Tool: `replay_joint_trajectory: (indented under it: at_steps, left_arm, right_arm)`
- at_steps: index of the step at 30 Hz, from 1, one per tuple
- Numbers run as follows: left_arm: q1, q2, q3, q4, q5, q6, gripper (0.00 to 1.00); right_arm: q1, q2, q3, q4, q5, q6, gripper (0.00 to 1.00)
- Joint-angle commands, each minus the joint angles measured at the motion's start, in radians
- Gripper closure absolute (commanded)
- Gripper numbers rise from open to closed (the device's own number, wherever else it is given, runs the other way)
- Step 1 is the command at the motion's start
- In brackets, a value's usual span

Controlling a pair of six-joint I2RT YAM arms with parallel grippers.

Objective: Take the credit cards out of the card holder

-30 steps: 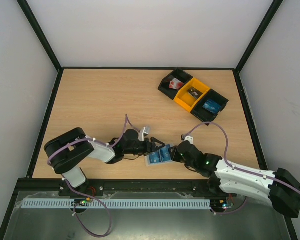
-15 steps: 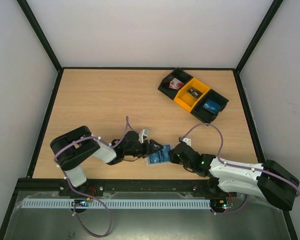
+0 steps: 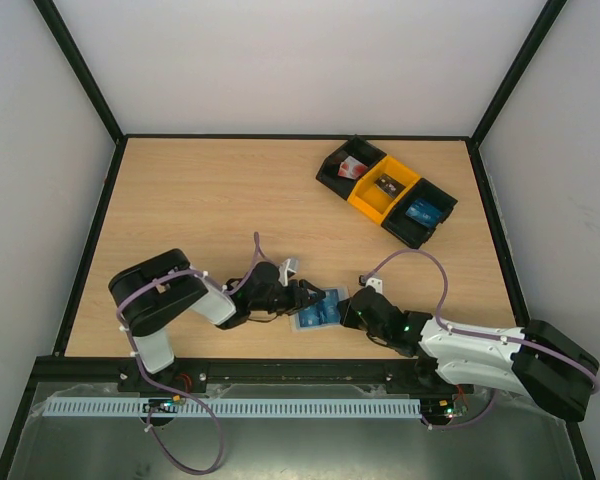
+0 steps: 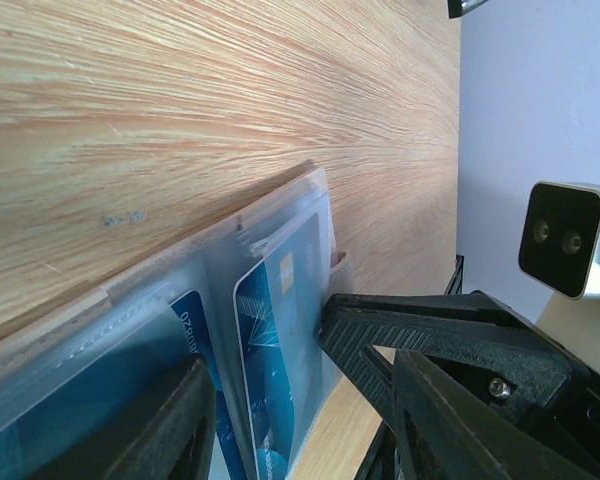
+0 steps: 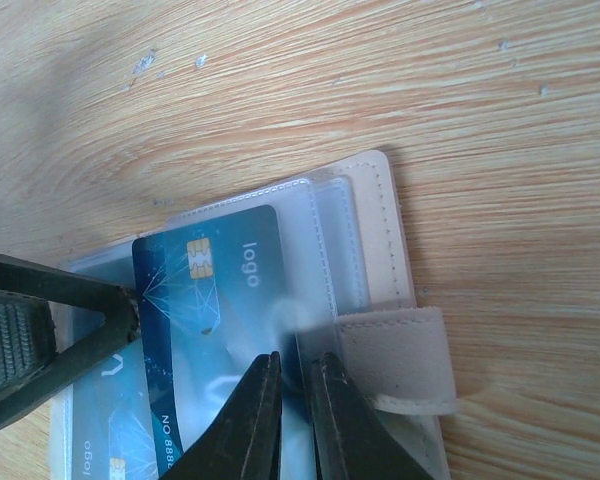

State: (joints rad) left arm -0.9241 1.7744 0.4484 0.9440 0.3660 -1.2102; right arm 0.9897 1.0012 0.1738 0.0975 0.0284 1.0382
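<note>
Right jaws narrow, nipped on the edge of the top card (image 5: 215, 300) in the holder (image 5: 375, 240). Left jaws half-wide, one finger (image 5: 70, 300) down on holder's other end; firm hold unclear. Holder flat on table (image 5: 280, 80), near front edge, between arms. Step: card extraction. Next, probably: pin holder, pull straight along pocket.
</note>
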Motion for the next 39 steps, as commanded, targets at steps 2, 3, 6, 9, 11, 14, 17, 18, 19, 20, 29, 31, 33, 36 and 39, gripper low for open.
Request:
replay_joint_trajectory:
  at_steps: [2, 3, 6, 9, 11, 14, 17, 18, 19, 20, 29, 31, 33, 36, 39]
  left_arm:
    - [0.001, 0.040, 0.020, 0.002, -0.012, 0.027, 0.53]
    - [0.002, 0.047, 0.025, -0.001, -0.014, 0.031, 0.54]
    - [0.001, 0.066, 0.037, 0.002, -0.012, 0.034, 0.58]
    - [0.001, 0.075, 0.038, 0.012, -0.014, 0.031, 0.63]
    - [0.000, 0.077, 0.036, 0.017, -0.015, 0.031, 0.68]
    - [0.000, 0.079, 0.039, 0.023, -0.012, 0.032, 0.72]
    - [0.000, 0.085, 0.039, 0.035, -0.006, 0.029, 0.83]
    - [0.000, 0.085, 0.037, 0.035, -0.006, 0.028, 0.88]
    - [0.001, 0.082, 0.035, 0.035, -0.006, 0.029, 0.92]
    - [0.002, 0.079, 0.034, 0.035, -0.007, 0.029, 0.95]
    - [0.007, 0.042, -0.017, 0.029, -0.027, 0.021, 0.98]
    - [0.010, 0.025, -0.036, 0.023, -0.038, 0.021, 0.97]
    - [0.012, 0.007, -0.053, 0.013, -0.048, 0.023, 0.97]
    - [0.017, -0.019, -0.071, -0.012, -0.062, 0.027, 0.97]
    - [0.020, -0.041, -0.085, -0.015, -0.066, 0.027, 0.97]
  right_arm:
    - [0.004, 0.028, -0.036, -0.013, -0.018, 0.013, 0.89]
    - [0.003, 0.030, -0.036, -0.009, -0.018, 0.014, 0.89]
    - [0.003, 0.036, -0.038, -0.002, -0.019, 0.014, 0.89]
    - [0.004, 0.037, -0.039, -0.001, -0.022, 0.014, 0.89]
    - [0.003, 0.036, -0.041, 0.000, -0.021, 0.015, 0.89]
    - [0.004, 0.037, -0.044, 0.006, -0.021, 0.014, 0.89]
    - [0.004, 0.044, -0.046, 0.014, -0.020, 0.014, 0.89]
    - [0.003, 0.047, -0.046, 0.014, -0.019, 0.014, 0.89]
    - [0.003, 0.051, -0.046, 0.016, -0.019, 0.014, 0.89]
    - [0.003, 0.054, -0.045, 0.017, -0.019, 0.014, 0.89]
    - [0.004, 0.049, -0.053, 0.017, -0.012, 0.020, 0.89]
    - [0.003, 0.044, -0.055, 0.013, -0.009, 0.022, 0.89]
    - [0.004, 0.042, -0.057, 0.009, -0.006, 0.022, 0.89]
    - [0.004, 0.042, -0.057, 0.011, -0.003, 0.025, 0.89]
    - [0.004, 0.043, -0.054, 0.010, 0.002, 0.024, 0.89]
